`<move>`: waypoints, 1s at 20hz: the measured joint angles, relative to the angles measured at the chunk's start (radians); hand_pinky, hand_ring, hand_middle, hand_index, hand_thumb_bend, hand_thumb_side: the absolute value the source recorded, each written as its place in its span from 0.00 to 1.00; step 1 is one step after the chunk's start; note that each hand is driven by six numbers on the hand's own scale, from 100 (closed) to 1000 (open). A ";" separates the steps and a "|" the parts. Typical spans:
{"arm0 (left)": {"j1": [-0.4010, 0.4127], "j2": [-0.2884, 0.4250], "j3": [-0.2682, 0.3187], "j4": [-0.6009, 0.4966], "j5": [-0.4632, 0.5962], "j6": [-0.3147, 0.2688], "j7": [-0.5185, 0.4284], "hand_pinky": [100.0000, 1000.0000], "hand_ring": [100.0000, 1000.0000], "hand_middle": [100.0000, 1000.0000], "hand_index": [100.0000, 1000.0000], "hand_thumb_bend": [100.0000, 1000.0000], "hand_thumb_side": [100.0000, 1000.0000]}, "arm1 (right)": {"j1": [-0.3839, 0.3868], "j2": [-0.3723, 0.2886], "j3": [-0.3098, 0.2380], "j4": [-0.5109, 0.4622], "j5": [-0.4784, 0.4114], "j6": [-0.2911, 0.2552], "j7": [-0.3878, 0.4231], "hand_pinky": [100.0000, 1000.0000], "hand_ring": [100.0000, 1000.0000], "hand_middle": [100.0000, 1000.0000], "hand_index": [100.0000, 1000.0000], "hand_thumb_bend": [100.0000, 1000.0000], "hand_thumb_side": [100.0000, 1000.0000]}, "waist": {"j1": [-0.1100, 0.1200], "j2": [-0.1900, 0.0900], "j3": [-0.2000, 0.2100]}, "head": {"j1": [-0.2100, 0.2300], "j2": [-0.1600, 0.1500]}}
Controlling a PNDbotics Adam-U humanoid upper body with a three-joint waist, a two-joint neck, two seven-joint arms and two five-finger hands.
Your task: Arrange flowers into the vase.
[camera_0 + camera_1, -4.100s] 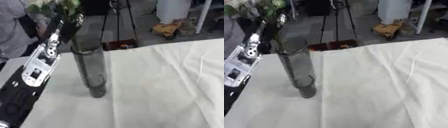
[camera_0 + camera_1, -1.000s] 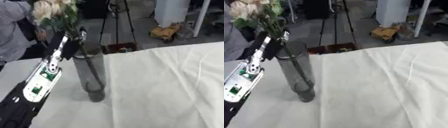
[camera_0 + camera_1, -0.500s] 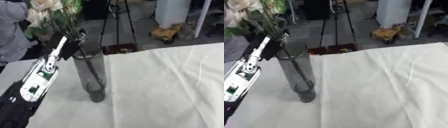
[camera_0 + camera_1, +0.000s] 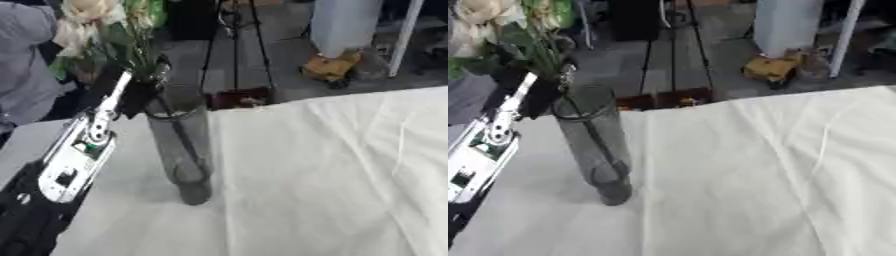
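My left hand [image 4: 131, 92] comes in from the left side of the view, its dark fingers nearly fully open at the stems of a bunch of flowers [image 4: 101, 22] just beside the rim of the vase [image 4: 179, 142]. The pale blooms and green leaves stand above the hand. Dark stems [image 4: 185, 142] run down inside the smoky glass from the rim toward the base, so I judge the bunch to be partly seated. The vase is tall, narrow and upright on the cream tablecloth [image 4: 324, 175], near the cloth's left part. My right hand shows in neither view.

Risks noted from this position:

1. Tipping. The vase is tall on a small base, and my hand sits against or very close to its rim; whether it actually touches I cannot tell. Any sideways pull while withdrawing could lever the vase over.

2. Top-heavy load. The blooms lean to the left of the vase mouth. If the stems have not reached bottom, the bunch may swing out and drag the rim with it.

3. Snagging. Leaves crowd round my fingers. Withdrawing the hand could catch foliage and lift the stems back out.

4. Soft footing. The cloth shows creases, and a vase base on a fold would rock.

Stem depth near the base is unclear through the tinted glass.
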 measured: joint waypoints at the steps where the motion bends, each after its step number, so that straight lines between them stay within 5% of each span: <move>1: 0.001 0.003 0.000 -0.001 0.000 -0.002 -0.010 0.64 0.86 0.92 1.00 0.00 1.00 | 0.000 0.000 0.000 0.000 0.000 0.000 0.000 0.89 1.00 0.80 0.89 0.00 1.00 | 0.000 -0.001 0.000 | 0.000 0.000; 20: 0.034 0.086 0.019 -0.046 0.000 -0.021 -0.272 0.73 0.91 0.96 1.00 0.00 1.00 | 0.004 0.000 -0.001 0.000 0.008 0.004 -0.005 0.89 1.00 0.80 0.89 0.00 1.00 | 0.000 -0.004 0.008 | -0.002 0.000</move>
